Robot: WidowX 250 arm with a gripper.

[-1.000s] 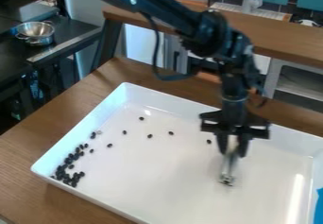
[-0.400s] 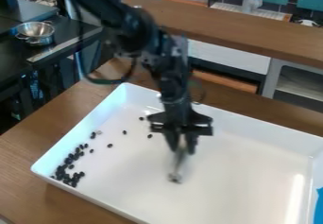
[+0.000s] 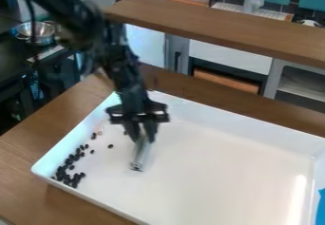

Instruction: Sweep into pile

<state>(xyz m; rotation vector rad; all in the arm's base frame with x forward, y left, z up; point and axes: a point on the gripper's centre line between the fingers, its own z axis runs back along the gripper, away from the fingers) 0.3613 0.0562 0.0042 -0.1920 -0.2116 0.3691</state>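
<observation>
Wooden table, white tray, dark beans inside

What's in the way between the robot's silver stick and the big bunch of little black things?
Nothing big: just two loose black bits on the white tray, between the silvery tool in the gripper and the bunch near the tray's corner.

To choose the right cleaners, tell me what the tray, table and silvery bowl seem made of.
Tray: glossy white, smooth, with a bright glare streak; probably plastic, though enamel or ceramic is possible.
Table: satin brown with faint grain; wood or wood-look laminate.
Bowl: shiny metal, likely stainless steel, judging by its silvery highlights.
</observation>
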